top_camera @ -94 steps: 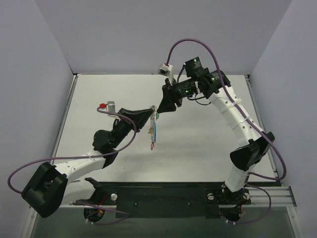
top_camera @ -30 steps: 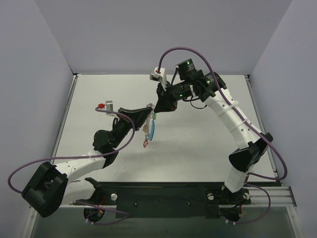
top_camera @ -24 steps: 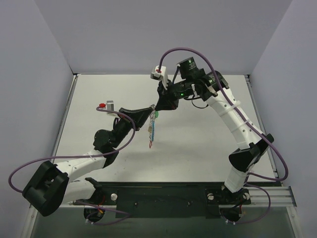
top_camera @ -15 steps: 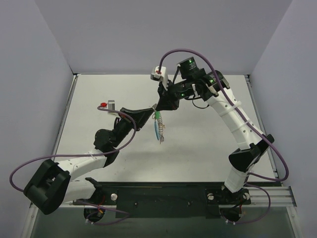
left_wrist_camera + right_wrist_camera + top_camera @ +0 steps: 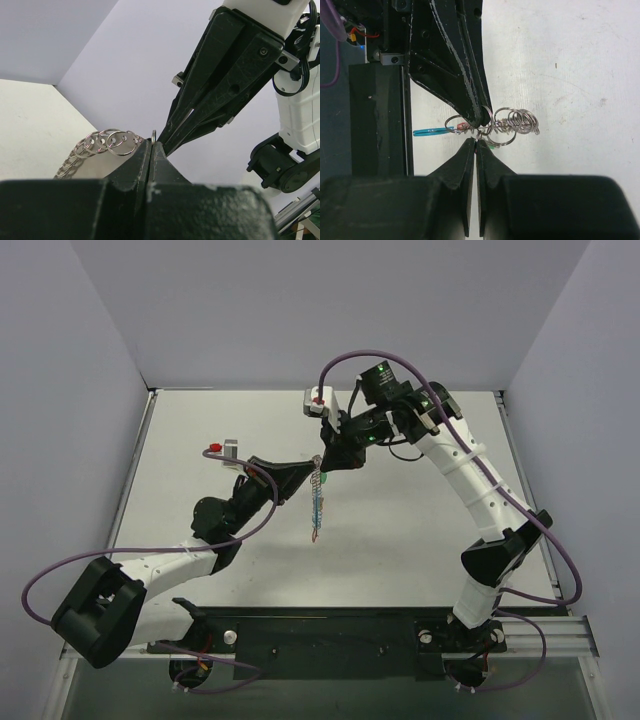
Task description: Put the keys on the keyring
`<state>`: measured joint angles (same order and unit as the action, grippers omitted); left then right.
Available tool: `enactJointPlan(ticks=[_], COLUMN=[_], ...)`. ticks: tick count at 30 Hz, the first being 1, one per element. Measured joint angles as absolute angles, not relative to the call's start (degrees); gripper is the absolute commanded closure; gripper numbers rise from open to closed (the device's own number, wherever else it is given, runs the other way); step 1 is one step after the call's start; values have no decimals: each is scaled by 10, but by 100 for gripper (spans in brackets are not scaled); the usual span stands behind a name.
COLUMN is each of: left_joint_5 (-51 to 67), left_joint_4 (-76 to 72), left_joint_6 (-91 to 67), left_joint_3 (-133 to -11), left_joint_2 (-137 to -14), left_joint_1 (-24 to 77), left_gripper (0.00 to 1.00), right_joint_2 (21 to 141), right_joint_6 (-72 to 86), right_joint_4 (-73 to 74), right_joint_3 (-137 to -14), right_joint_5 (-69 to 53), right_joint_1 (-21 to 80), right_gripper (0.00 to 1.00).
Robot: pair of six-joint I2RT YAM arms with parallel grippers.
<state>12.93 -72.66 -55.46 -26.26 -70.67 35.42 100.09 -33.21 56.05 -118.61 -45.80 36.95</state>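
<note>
Top external: keyring hangs over bench, pinched by left end effector; right end effector pressed together alongside. Risk: opposed pull, wire slips, drops.

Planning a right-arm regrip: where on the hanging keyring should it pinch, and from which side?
Probably the top coils of the keyring, beside the left gripper which pinches it, coming from the far side opposite it. Below, it dangles loose; only the held end is steady.
</note>
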Motion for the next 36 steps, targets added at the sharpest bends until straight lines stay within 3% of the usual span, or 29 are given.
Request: enactJointPlan(ticks=[8, 15, 18, 24, 31, 36], left_joint_5=[138, 138, 138, 139, 159, 202], left_joint_4=[-727, -729, -729, -727, -727, -668], left_joint_6=[-565, -568, -568, -568, -564, -536], left_joint_3=[-263, -263, -263, -262, -262, -266], left_joint_2=[-707, -707, -708, -708, -708, -686], left_joint_1=[353, 346, 342, 337, 326, 312], left_gripper=[100, 100, 100, 100, 100, 100], right_joint_2=[1002, 1002, 1002, 1002, 987, 947], right_joint_6=[-331, -236, -187, -140, -124, -136], right_joint_4=[568, 519, 488, 455, 444, 445], right_joint_3=[-1186, -1174, -1156, -1132, -1128, -1099], right_joint_5=[-465, -507, -530, -552, -562, -569], right_joint_1=[372, 352, 339, 326, 283, 244], right_gripper=[100, 100, 88, 83, 64, 58])
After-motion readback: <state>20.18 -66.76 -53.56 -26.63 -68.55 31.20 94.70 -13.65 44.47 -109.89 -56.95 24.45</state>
